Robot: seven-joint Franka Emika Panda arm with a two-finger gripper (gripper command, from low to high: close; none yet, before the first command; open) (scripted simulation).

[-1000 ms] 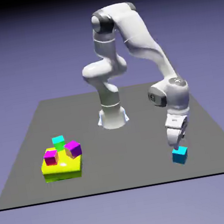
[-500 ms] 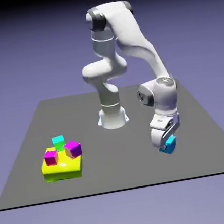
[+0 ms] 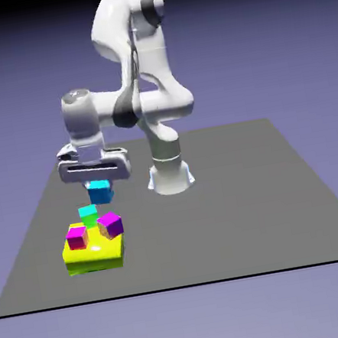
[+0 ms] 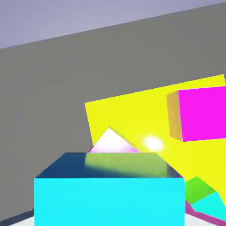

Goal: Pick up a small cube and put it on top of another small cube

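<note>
My gripper (image 3: 98,184) is shut on the small cube (image 3: 99,192), bright cyan-blue, and holds it in the air above the table's left part in the exterior view. The cube hangs just above and slightly right of a greener teal cube (image 3: 89,213), apart from it. In the hand view the small cube (image 4: 109,194) fills the bottom of the picture and the fingertips show at either side of it.
A yellow block (image 3: 93,254) lies on the grey table (image 3: 234,215) and carries the teal cube, a magenta cube (image 3: 77,236) and a purple cube (image 3: 110,225). The hand view shows the yellow block (image 4: 132,117) and the magenta cube (image 4: 201,112) beyond the held cube.
The gripper closed on the small cube at the exterior view's right, lifted it, and the arm swung it across to above the yellow block at the left.
</note>
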